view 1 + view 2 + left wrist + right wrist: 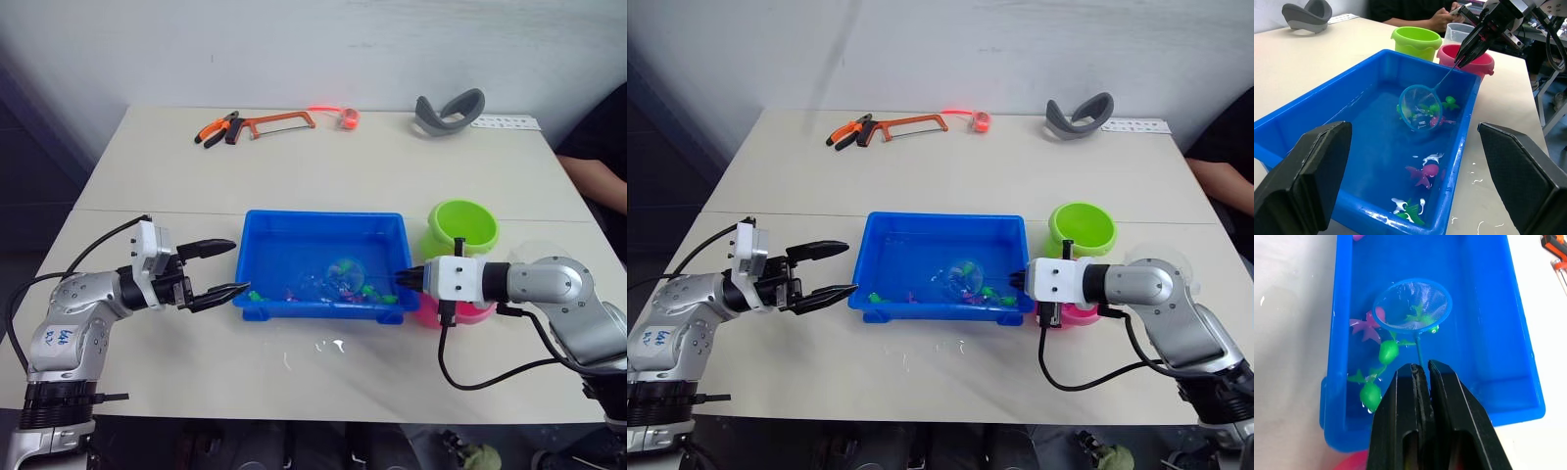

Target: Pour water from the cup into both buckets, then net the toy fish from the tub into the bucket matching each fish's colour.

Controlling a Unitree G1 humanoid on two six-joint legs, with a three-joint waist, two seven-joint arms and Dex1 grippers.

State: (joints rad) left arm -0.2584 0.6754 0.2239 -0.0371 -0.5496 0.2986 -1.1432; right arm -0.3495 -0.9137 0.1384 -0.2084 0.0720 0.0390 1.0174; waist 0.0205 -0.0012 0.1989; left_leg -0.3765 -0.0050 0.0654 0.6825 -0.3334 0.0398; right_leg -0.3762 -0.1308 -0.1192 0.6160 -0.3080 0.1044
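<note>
now net [1414, 304] handle along tub [1488, 308], hoop leftward

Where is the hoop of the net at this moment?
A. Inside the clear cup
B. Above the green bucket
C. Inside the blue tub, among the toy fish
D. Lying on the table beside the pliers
C: the right gripper is shut on the net handle, and the hoop sits low in the tub over the fish.
</note>
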